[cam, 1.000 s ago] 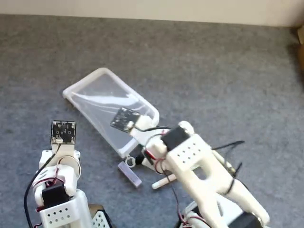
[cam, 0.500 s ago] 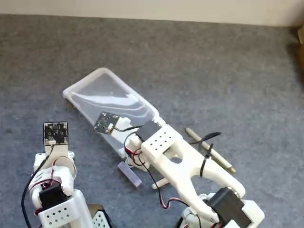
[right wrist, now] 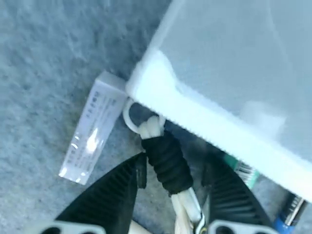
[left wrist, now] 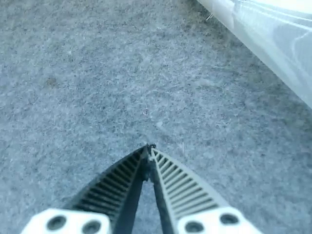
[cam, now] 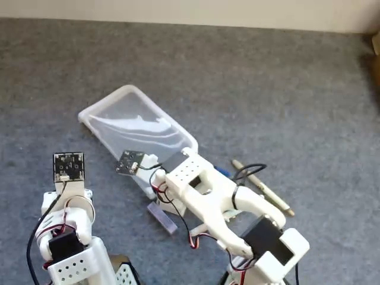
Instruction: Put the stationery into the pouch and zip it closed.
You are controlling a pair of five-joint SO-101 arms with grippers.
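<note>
Straddling the zip pull [right wrist: 165, 157] of the pouch [right wrist: 234, 58], the right gripper [right wrist: 174, 166] gapes.

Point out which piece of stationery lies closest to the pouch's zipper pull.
The small rectangular eraser, lying right beside the zipper pull at the corner of the pouch. The blue pen and the wooden pencil lie farther off.

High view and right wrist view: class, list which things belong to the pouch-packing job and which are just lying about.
Job: clear plastic zip pouch; lilac rectangular eraser; tan wooden pencil; blue pen; black-and-white zip pull cord.
Lying about: grey felt table cover; brown object at the right edge.
</note>
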